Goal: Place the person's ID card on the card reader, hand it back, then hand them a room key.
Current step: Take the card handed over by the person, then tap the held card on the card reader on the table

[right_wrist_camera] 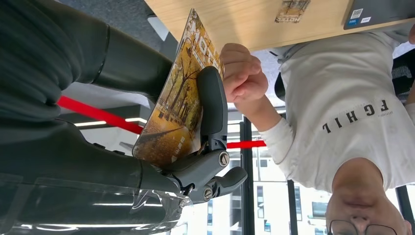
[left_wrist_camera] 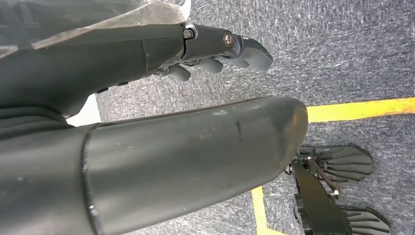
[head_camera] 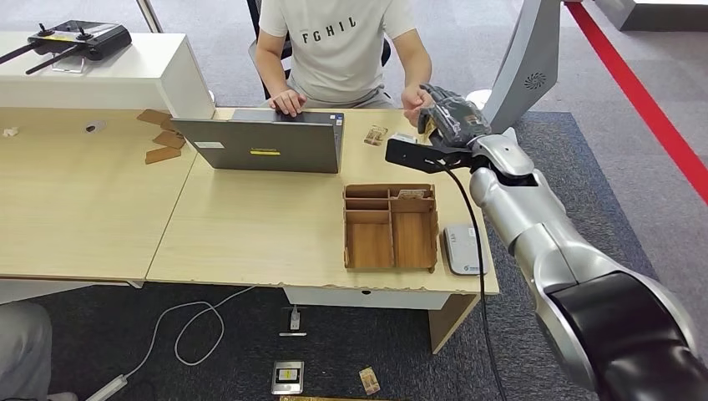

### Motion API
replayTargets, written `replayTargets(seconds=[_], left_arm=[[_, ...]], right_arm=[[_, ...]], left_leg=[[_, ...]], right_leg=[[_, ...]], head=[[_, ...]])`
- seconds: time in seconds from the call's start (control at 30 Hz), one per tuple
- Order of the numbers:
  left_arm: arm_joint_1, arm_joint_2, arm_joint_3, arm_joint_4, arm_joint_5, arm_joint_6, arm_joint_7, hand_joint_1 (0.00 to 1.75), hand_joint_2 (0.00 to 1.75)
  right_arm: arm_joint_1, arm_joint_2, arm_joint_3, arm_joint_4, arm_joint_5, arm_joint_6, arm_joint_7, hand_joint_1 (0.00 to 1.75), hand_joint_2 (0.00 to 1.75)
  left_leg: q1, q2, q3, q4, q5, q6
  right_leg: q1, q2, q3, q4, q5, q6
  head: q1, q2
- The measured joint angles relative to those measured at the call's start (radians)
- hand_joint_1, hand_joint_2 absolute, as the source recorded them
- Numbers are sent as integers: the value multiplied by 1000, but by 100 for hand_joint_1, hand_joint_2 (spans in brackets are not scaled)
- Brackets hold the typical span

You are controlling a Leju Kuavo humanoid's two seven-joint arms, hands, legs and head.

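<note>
My right hand (head_camera: 451,117) reaches over the table's far right corner and holds a key card (right_wrist_camera: 181,98) printed with yellow autumn trees, pinched between thumb and fingers (right_wrist_camera: 211,105). The seated person's hand (right_wrist_camera: 243,73) is closed at the card's far end, touching it. In the head view that person's hand (head_camera: 415,100) sits right against mine. The grey-white card reader (head_camera: 463,249) lies near the table's front right edge with nothing on it. My left hand (left_wrist_camera: 215,49) hangs over the carpet, fingers loosely apart and holding nothing.
A wooden organizer (head_camera: 391,227) with cards in its back slot stands left of the reader. Another card (head_camera: 376,134) lies beside the open laptop (head_camera: 267,142), where the person (head_camera: 338,50) rests the other hand. Two cards (head_camera: 288,376) and a cable lie on the floor.
</note>
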Motion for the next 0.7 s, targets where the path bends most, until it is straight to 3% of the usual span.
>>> replayTargets(seconds=[0.33,0.7], left_arm=[[6,0,-1,0,11,0,-1,0,0],[23,3,-1,0,28,2,-4,0,0]], right_arm=[[12,-17,-4,1,1,-24,-2,175,175],[33,-99,-12,9,8,-21,2,175,175]], left_leg=[[0,0,0,0,0,0],[0,0,0,0,0,0]], right_leg=[[0,0,0,0,0,0],[0,0,0,0,0,0]], head=[[0,0],[0,0]])
